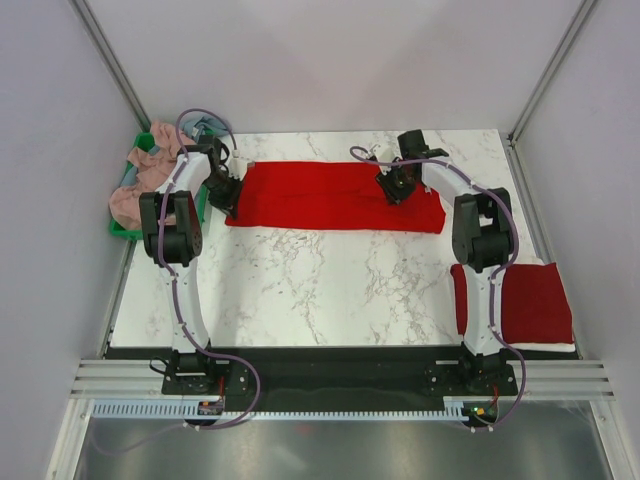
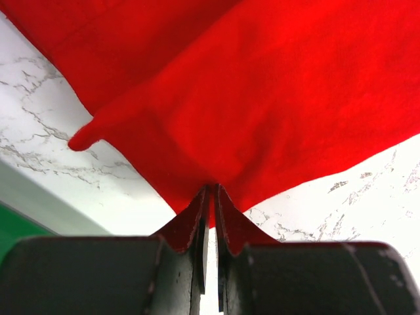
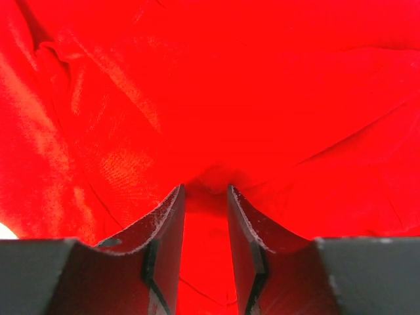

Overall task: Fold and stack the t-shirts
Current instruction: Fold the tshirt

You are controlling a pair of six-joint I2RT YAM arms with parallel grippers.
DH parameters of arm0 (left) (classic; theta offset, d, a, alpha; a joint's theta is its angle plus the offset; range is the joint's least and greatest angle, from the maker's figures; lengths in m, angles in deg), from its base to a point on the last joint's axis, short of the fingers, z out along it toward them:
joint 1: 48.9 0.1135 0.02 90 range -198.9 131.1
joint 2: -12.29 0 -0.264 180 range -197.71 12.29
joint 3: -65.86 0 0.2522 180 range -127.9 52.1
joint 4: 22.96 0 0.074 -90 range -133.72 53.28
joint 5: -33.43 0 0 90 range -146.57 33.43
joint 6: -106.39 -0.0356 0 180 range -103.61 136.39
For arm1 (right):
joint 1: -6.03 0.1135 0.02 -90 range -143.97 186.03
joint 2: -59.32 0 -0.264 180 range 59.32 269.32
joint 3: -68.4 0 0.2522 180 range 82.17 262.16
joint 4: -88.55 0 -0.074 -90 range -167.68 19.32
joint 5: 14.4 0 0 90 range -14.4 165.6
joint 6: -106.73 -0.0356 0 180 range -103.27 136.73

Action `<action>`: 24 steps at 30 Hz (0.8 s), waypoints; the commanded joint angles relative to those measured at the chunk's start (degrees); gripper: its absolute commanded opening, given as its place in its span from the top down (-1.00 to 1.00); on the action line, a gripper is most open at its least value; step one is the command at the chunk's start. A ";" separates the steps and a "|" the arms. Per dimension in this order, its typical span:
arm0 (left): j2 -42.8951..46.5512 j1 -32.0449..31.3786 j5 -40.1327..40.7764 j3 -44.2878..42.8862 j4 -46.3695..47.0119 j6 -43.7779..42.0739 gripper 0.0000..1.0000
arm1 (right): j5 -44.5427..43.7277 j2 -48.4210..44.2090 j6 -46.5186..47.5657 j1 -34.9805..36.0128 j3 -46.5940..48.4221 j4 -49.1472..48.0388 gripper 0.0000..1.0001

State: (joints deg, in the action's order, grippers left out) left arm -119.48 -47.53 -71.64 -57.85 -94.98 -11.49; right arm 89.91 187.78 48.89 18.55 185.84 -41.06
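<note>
The red shirt (image 1: pixel 335 197) lies long across the table's (image 1: pixel 300 290) far side, left gripper (image 2: pixel 211 197) pinching its left end, right gripper (image 3: pixel 205 197) narrowed around cloth near its right end.

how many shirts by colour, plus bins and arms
red shirts: 2 (one long folded strip held mid-table, one folded at the right edge)
pink shirts: 1 heap in the bin, could be more than one
green bin: 1
arms: 2, left gripper and right gripper both on the strip
total: 6
</note>
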 commanded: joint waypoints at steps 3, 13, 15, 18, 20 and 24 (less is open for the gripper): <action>0.02 -0.57 1.01 -0.44 0.34 1.33 0.75 | 0.64 1.61 -0.43 -0.30 3.54 -2.78 0.27; 0.63 -0.66 1.45 0.35 0.34 1.33 0.75 | 1.69 -0.14 -0.08 -0.47 2.94 -4.01 0.78; 0.89 -0.66 1.45 0.53 0.43 1.33 0.75 | 1.86 -0.76 -0.17 -0.47 2.93 -4.71 0.86; 1.68 -0.66 1.71 1.05 0.43 1.25 0.75 | 3.00 -1.90 -0.35 -0.21 4.07 -7.08 0.93; 2.21 -0.66 1.71 1.32 0.34 1.07 0.75 | 2.92 -1.38 -0.52 0.41 6.17 -8.05 0.95; 3.88 -0.66 1.71 2.54 0.34 0.98 0.74 | 3.01 3.62 -1.75 1.90 17.22 -7.88 0.93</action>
State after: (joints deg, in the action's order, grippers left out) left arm -118.78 -48.03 -70.26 -56.45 -94.70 -11.49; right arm 90.87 190.45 48.19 18.96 193.82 -44.91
